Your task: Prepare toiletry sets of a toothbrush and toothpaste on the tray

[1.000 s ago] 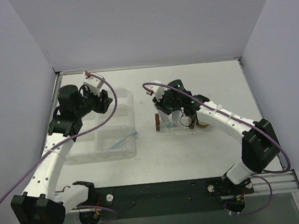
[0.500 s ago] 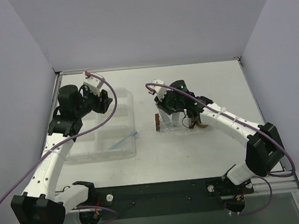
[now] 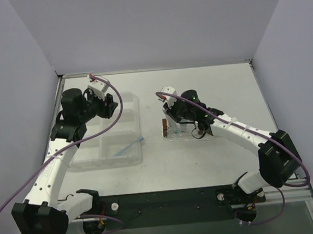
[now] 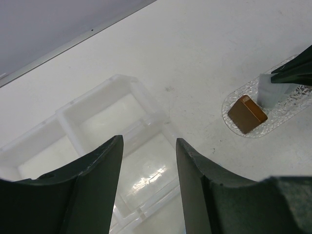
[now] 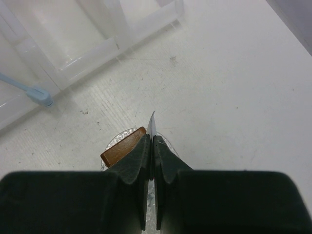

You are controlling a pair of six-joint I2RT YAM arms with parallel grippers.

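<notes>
The clear sparkly tray (image 3: 183, 137) lies mid-table. My right gripper (image 3: 173, 124) hangs over its left part, shut on the thin crimped end of a pale toothpaste tube (image 5: 153, 121). In the right wrist view the shut gripper (image 5: 152, 140) has the tube's edge poking out past the fingertips above the tray (image 5: 115, 140). The left wrist view shows the same tube (image 4: 269, 90) standing on the tray (image 4: 233, 100). The light-blue toothbrush (image 3: 130, 146) lies in the clear box, its head (image 5: 40, 95) over the rim. My left gripper (image 3: 110, 105) is open and empty above the box (image 4: 148, 144).
A brown block (image 3: 164, 129) stands at the tray's left end, right beside my right fingers (image 5: 124, 150). The clear compartment box (image 3: 110, 154) sits left of the tray. My right forearm covers the tray's right part.
My right arm has turned a little above the tray, covering the round items at its right end; its gripper stays shut on the tube. The left arm has not moved.
</notes>
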